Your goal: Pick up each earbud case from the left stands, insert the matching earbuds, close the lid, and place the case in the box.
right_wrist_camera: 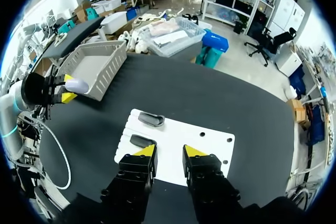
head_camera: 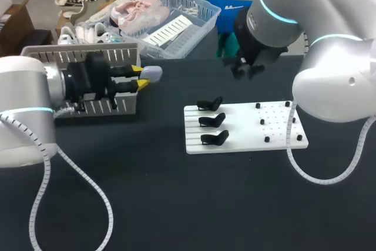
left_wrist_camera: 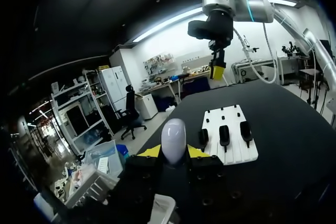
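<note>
Black matte tabletop [head_camera: 176,204] all round, and pretty much everything hangs off the one flat white slotted board [head_camera: 247,136] lying on it, so I'll go from that. Counting: three small black stands [head_camera: 212,120] in a column on the board's left half. On its right half there's a scatter of tiny black pegs [head_camera: 262,121], honestly too small for a count I'd trust. One grey slotted plastic box [head_camera: 53,57] sits well off to the board's left. One pale egg-shaped earbud case [head_camera: 151,73], and it's not on the board at all. The left gripper [head_camera: 141,77] has it pinched between its two yellow-tipped fingers, just beside the box's board-facing end. The case sticks out past the fingertips, and I can't tell if the lid is fully seated or what's inside. The right gripper [right_wrist_camera: 169,151] hangs above the board, fingers a modest gap apart with nothing between them. From its own wrist view only two stands show, and the spot where the third would be is covered by one of its fingers. In the head view that gripper is mostly a dark lump under the arm, so the fingers are hard to make out there.
</note>
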Controlling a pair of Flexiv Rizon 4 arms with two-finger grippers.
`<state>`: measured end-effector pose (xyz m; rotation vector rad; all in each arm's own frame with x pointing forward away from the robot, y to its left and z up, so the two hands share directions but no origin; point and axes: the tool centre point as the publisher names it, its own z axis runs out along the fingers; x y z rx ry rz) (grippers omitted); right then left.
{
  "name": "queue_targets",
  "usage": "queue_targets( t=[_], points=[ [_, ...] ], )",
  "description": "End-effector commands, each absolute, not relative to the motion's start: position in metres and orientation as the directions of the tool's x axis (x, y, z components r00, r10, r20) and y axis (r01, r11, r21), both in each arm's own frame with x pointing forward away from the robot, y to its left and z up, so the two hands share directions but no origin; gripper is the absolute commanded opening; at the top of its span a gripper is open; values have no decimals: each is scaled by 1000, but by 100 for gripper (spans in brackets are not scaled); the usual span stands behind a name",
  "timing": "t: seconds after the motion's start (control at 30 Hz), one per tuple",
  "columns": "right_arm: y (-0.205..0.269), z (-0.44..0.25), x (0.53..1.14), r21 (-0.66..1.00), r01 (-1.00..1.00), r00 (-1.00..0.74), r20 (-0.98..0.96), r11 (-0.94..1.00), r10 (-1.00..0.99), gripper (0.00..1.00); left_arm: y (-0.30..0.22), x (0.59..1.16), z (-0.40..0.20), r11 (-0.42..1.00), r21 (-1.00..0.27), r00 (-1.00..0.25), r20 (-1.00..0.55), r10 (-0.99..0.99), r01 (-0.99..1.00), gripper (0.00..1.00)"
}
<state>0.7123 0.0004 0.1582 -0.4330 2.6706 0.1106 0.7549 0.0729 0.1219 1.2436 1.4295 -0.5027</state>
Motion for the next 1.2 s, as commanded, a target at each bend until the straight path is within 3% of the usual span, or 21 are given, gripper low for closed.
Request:
queue_targets(
  t=[0.03, 0.5, 1.2],
  points=[
    [0, 157, 708, 3, -310, -858, -431, 951, -278, 29, 107, 744, 122, 530, 368, 156, -902, 403, 764, 0],
    [-9, 148, 715, 8, -253, -888, -399, 967, -229, 28, 157, 782, 99, 611, 348, 93, -908, 409, 711, 0],
    [-20, 131, 740, 27, -198, -908, -381, 980, -173, 29, 166, 851, 56, 624, 276, -38, -897, 441, 732, 0]
  ],
)
